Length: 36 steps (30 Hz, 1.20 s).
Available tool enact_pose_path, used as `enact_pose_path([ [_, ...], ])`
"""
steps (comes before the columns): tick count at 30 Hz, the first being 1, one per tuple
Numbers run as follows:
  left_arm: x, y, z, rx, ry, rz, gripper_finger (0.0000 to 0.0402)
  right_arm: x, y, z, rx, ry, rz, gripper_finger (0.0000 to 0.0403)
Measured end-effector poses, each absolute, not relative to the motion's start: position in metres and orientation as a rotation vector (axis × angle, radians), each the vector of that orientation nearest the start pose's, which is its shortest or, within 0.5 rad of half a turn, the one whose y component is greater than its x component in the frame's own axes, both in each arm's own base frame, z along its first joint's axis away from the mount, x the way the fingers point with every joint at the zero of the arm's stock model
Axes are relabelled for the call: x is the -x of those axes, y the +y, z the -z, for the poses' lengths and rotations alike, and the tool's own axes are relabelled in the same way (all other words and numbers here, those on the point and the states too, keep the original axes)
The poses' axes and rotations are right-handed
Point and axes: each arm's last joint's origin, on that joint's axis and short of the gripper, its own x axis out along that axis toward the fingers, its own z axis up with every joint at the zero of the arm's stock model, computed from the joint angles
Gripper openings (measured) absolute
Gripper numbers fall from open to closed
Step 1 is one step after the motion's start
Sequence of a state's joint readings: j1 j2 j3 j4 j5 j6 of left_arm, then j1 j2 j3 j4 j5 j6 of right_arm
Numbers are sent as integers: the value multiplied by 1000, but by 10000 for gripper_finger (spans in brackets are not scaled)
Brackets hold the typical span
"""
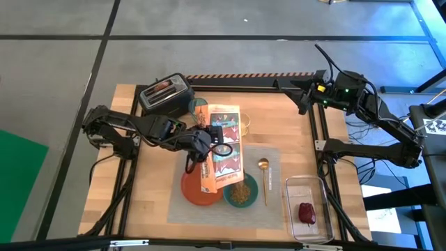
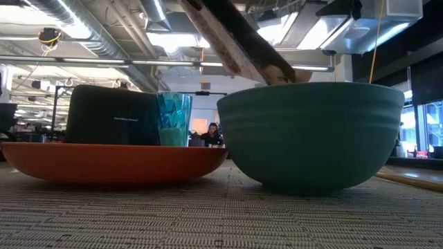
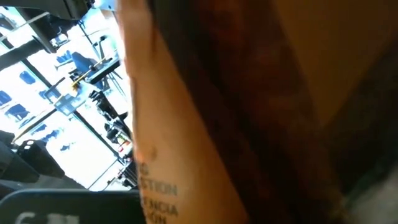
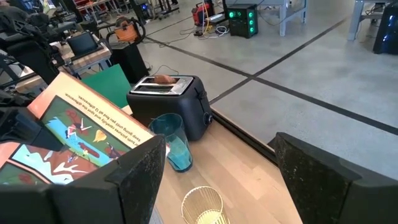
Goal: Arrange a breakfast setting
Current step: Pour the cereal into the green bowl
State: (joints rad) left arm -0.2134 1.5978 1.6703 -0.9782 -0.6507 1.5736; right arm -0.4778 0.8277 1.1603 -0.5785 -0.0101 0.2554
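Observation:
My left gripper [image 1: 211, 143] is shut on an orange cereal box [image 1: 224, 150], which slants down over the teal bowl [image 1: 255, 187]; the bowl holds brown cereal. In the low view the box [image 2: 232, 38] reaches down to the bowl's rim [image 2: 311, 90]. The orange plate [image 1: 194, 192] sits beside the bowl on the grey placemat [image 1: 273, 206], and the gold spoon [image 1: 263, 178] lies to the bowl's right. The green cup [image 4: 171, 143] stands by the toaster. My right gripper [image 4: 217, 186] hangs open above the table's far right corner. My left gripper holds the cereal box about halfway along its length, at its left long edge [image 1: 209, 150], coming from the table's left. The box is lifted clear of the table and tilted, its near end [image 1: 226, 185] low over the bowl. In the left wrist view the box [image 3: 186, 155] hides the fingers.
A black toaster [image 1: 164, 96] with a toast slice [image 4: 163, 79] in its slot stands at the far left. A clear tub [image 1: 306, 187] at the near right holds a dark red fruit [image 1: 307, 213]. A yellowish wire cup [image 4: 202, 205] stands behind the box.

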Motion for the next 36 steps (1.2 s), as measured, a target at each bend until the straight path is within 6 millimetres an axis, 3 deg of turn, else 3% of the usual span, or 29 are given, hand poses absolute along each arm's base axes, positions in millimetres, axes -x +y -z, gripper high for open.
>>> enact_pose_path([
  [9,-319,-48,-372,-1737,1016,354,114,-131,-67,-411,-309,180,494,289],
  [16,-318,-48,-364,-1769,1052,370,114,-131,-67,-411,-307,181,494,289],
  [36,-321,-46,-365,-1741,1029,340,114,-131,-68,-411,-285,188,494,289],
])
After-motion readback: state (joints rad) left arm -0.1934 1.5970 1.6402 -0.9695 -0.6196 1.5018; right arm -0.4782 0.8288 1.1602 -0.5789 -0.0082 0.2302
